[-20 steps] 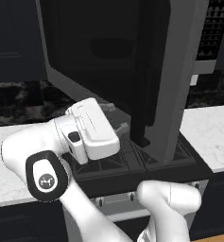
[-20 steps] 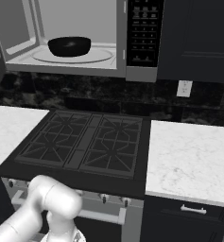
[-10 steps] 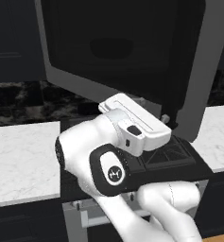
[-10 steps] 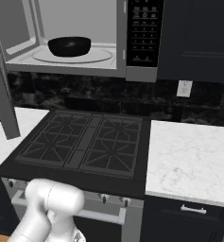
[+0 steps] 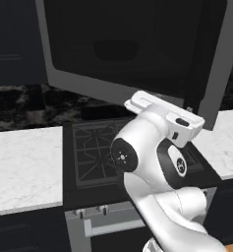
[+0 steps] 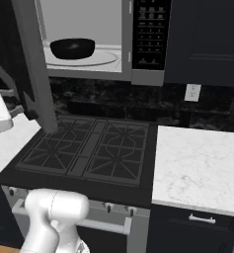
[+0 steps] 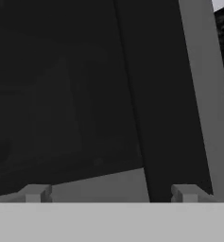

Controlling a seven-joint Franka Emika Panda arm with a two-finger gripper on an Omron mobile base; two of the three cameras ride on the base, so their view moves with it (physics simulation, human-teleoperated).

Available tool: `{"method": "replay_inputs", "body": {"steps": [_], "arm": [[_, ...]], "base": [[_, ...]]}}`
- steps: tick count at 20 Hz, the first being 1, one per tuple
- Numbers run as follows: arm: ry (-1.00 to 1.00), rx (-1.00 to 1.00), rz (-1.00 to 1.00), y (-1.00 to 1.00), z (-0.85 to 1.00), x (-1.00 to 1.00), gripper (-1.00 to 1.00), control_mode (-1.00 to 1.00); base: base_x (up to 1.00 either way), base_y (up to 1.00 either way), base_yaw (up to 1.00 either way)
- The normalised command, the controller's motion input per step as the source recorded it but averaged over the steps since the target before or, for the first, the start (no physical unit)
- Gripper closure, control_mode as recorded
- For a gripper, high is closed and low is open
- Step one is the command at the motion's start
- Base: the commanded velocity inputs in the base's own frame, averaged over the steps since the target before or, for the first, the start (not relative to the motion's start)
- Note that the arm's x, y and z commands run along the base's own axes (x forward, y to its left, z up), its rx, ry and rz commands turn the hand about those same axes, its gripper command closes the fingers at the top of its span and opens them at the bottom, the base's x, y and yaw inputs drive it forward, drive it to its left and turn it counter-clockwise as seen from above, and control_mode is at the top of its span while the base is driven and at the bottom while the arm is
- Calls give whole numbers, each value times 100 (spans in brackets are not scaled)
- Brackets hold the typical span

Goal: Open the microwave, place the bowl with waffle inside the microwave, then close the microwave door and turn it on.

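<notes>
The microwave (image 6: pixel 113 39), a large over-range unit with a grey steel frame and a pale grey cavity, was seen in the upper part of the right base view with its black button panel (image 6: pixel 150 34) at the upper centre of the frame. The small glossy black round bowl (image 6: pixel 72 48) was found inside the cavity, resting on the round turntable (image 6: pixel 98 57) towards the upper left of that view; what lay in the bowl could not be made out. The microwave door (image 5: pixel 132 49), a wide dark-glass panel framed in grey steel, was swung out and took up most of the upper half of the left base view, and its grey edge was seen as a slanted strip at the left of the right base view. Below it, the black gas stove (image 6: pixel 89 148) with its cast grates was seen at the centre of the right base view, flanked by white marble counters (image 6: pixel 197 168). The white arm (image 5: pixel 147 157) was raised in the lower right of the left base view, with its hand just beneath the door's lower edge. In the hand view, the two-finger gripper (image 7: pixel 111 194) was seen with its tips spread wide apart at the bottom of the frame, nothing between them, close against the dark glass and grey frame of the door.
</notes>
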Motion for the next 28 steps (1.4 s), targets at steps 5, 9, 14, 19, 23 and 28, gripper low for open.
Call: {"method": "replay_inputs", "body": {"steps": [5,9,14,19,23,28], "arm": [[0,6,33,-43,0,47,-100,-100],[0,5,32,-41,0,44,-100,-100],[0,5,30,-38,0,39,-100,-100],[4,6,22,-34,0,39,-100,-100],[10,7,19,-29,0,45,-100,-100],[12,4,7,-18,7,49,-100,-100]], "base": [[0,0,0],[0,0,0],[0,0,0],[0,0,0],[0,0,0],[0,0,0]]}}
